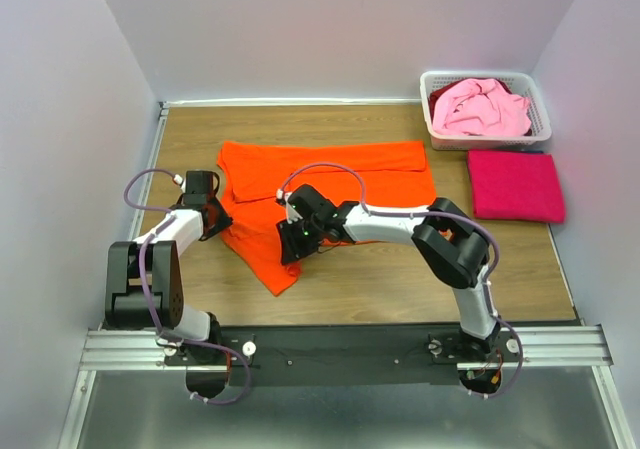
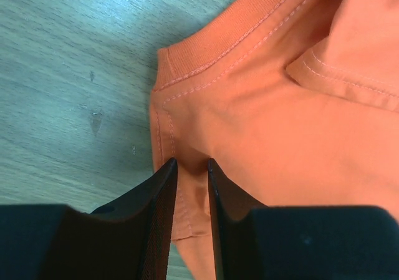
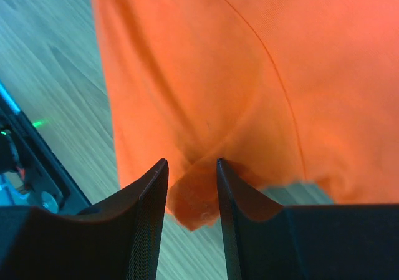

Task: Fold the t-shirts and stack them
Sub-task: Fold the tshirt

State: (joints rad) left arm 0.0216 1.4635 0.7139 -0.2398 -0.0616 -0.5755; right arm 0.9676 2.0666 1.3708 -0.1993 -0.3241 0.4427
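The bright orange t-shirt lies partly folded on the wooden table, with a flap hanging toward the front. My left gripper is at its left edge near the collar. In the left wrist view the jaws are closed on the shoulder seam cloth. My right gripper is over the shirt's lower flap. In the right wrist view it pinches a bunched corner of orange cloth. The magenta-red t-shirt lies folded at the right. The pale pink t-shirt is crumpled in the basket.
A white slotted basket stands at the back right corner, just behind the folded magenta shirt. White walls close in the table on the left, back and right. Bare wood shows in front of the orange shirt.
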